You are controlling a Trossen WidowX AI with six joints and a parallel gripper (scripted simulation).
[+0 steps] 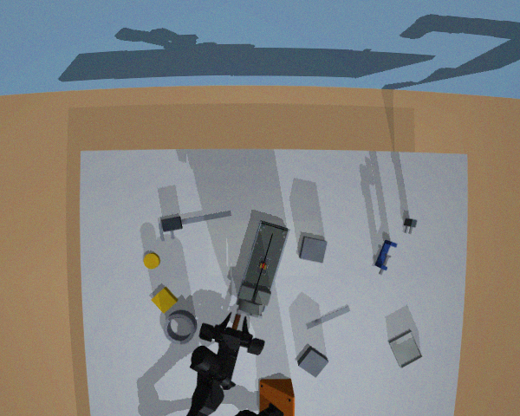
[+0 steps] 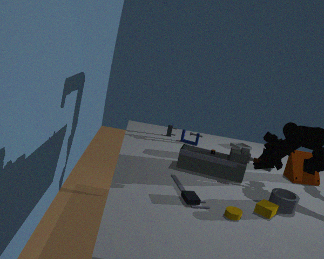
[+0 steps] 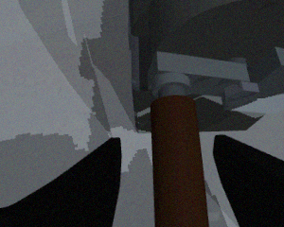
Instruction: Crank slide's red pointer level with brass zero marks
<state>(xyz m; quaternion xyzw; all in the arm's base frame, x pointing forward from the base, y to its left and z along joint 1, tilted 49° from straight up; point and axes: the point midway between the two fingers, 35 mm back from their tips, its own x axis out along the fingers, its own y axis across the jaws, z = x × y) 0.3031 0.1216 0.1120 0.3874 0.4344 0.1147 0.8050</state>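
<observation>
the gripper [image 1: 237, 323] [image 2: 255, 164] [image 3: 168, 146] stands about half open around the crank handle [image 1: 237, 321] [image 2: 257, 160] [image 3: 177, 156], holding nothing, at the near end of the machine [image 1: 269, 250] [image 2: 212, 165]. back straight off along the handle, away from the machine, so neither finger nudges the crank; whether the red pointer [image 1: 263, 265] [image 2: 213, 151] on the machine is level, i cannot tell.

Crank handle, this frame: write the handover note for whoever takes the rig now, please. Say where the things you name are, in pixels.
Gripper [image 1: 237, 318] [image 2: 254, 163] [image 3: 168, 146]: open, jaws standing either side of the brown handle [image 1: 237, 321] [image 2: 257, 159] [image 3: 177, 156], with gaps on both sides.
Machine [image 1: 274, 250] [image 2: 212, 164]: on the white table top, crank end toward the arm.
Done: handle let go.
Pointer: by the marks partway along the slide; too small to tell whether exactly level.
Left: check the pointer closely; if level, probably just back the arm away, otherwise regrip and turn.
</observation>
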